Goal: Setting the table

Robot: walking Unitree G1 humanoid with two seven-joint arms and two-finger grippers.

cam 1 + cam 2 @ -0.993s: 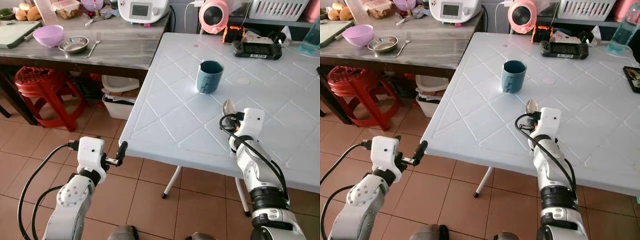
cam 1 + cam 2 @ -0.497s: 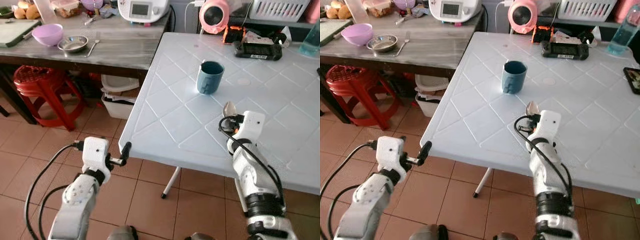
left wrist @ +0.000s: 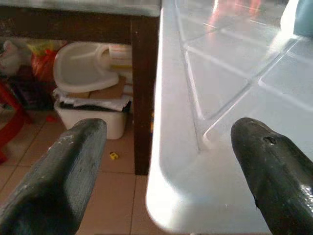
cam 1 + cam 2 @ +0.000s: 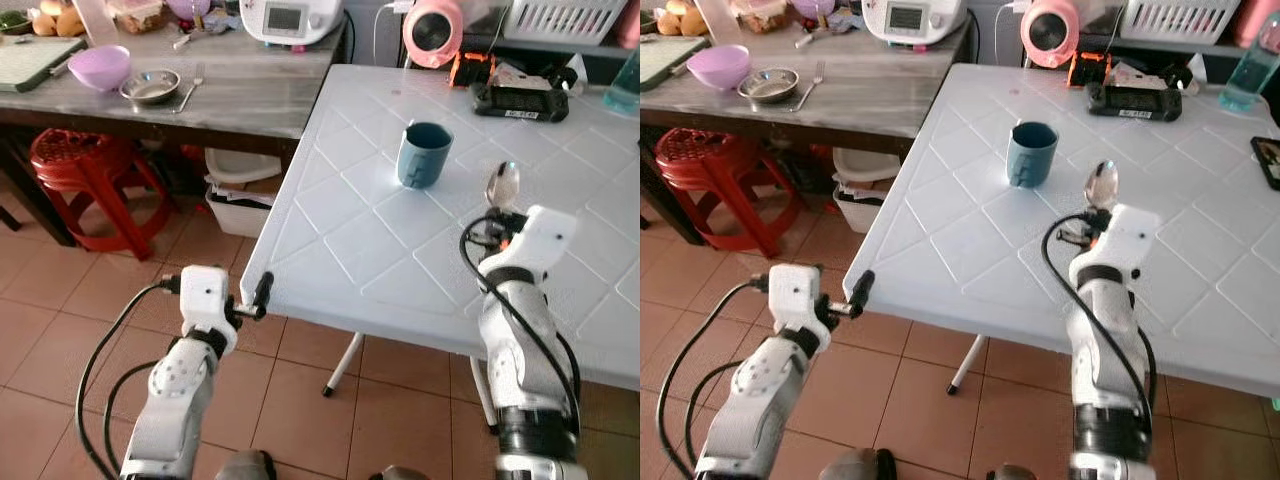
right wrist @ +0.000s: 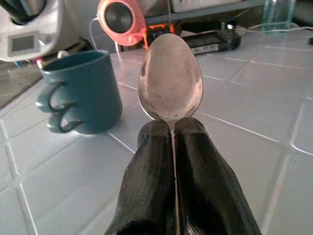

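Note:
A teal mug [image 4: 423, 154] stands upright on the white plastic table [image 4: 340, 235], handle toward me. My right gripper [image 5: 172, 128] is shut on a metal spoon [image 5: 170, 76], whose bowl sticks up past the fingertips. The spoon [image 4: 501, 185] hangs above the table, just right of the mug and nearer to me. My left gripper [image 4: 262, 293] is open at the table's near left corner; in the left wrist view the rounded corner [image 3: 171, 196] lies between its fingers [image 3: 63, 166] and nothing is held.
A grey counter at the back left carries a purple bowl [image 4: 98, 67], a steel bowl [image 4: 153, 86] and a fork [image 4: 189, 83]. Under it stand a red stool [image 4: 85, 165] and a white bin [image 4: 240, 190]. A game console [image 4: 520, 100] and a pink appliance [image 4: 433, 30] sit on the table's far side.
My right gripper has lifted the spoon higher and carried it farther over the table, beside the mug. My left gripper has moved in closer to the table corner.

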